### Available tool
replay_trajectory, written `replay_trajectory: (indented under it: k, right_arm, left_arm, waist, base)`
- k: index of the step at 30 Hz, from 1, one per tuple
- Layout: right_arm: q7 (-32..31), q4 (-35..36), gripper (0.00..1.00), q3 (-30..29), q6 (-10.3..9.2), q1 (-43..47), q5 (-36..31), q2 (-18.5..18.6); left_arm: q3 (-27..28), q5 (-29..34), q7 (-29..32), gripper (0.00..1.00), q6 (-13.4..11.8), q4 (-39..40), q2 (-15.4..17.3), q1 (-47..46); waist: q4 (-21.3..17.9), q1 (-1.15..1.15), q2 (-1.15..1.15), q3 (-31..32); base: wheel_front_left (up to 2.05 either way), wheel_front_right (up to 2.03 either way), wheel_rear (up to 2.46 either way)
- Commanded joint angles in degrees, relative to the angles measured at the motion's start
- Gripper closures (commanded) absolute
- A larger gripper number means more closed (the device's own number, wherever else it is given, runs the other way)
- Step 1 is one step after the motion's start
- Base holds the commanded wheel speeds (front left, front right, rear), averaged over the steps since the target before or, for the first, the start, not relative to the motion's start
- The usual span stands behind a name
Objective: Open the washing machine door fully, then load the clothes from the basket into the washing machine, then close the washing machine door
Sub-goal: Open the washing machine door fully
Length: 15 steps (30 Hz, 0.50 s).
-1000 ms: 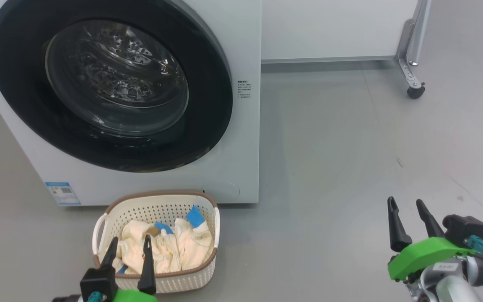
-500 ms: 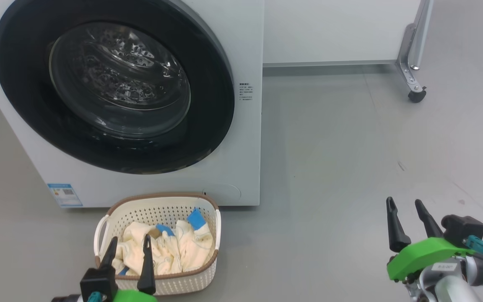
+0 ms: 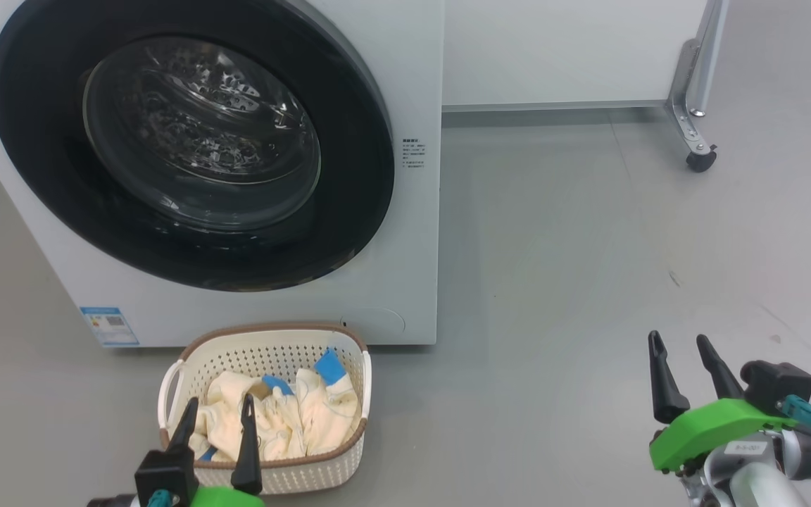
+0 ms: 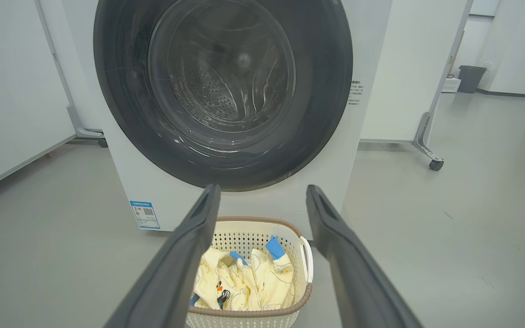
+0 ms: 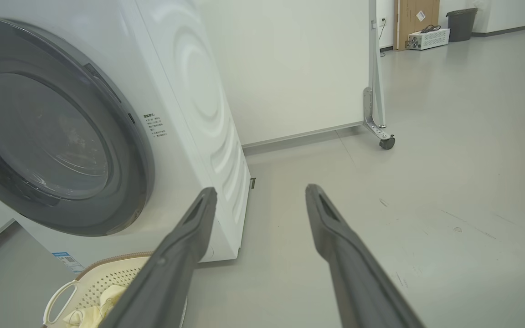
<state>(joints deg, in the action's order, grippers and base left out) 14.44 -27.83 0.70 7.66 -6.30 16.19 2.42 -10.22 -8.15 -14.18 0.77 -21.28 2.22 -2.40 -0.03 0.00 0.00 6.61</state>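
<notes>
My right gripper (image 5: 260,191): fingers spread wide, over the floor (image 5: 426,182). The washing machine (image 5: 198,105) stands left, the washing machine door (image 5: 53,132) seated flush. The basket (image 5: 94,284) sits lower left.

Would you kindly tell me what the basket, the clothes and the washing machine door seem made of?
The basket looks like moulded cream plastic, given its even punched holes; the brown rim seems mock weave. The clothes seem soft knit fabric, perhaps cotton: they crumple and fold. The washing machine door has a glossy black rim, probably plastic, around clear glass.
</notes>
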Motion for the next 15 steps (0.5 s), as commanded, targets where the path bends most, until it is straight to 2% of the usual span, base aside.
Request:
replay_trajectory:
  k: [1,15]
  right_arm:
    - [0.56,2.01,0.00,1.38,-0.17,-3.27,-0.30,0.45]
    - [0.56,2.77,0.00,1.48,-0.17,-3.17,-0.48,0.45]
  left_arm:
    - [1.77,-0.12,-0.82,0.00,-0.17,1.93,0.65,-2.79]
    - [1.81,-0.18,-0.82,0.00,-0.26,1.64,0.65,-2.82]
  waist:
    - [0.00,0.00,0.00,0.00]
    - [0.28,0.00,0.00,-0.16]
  base:
    - [0.00,0.00,0.00]
    - [0.00,0.00,0.00]
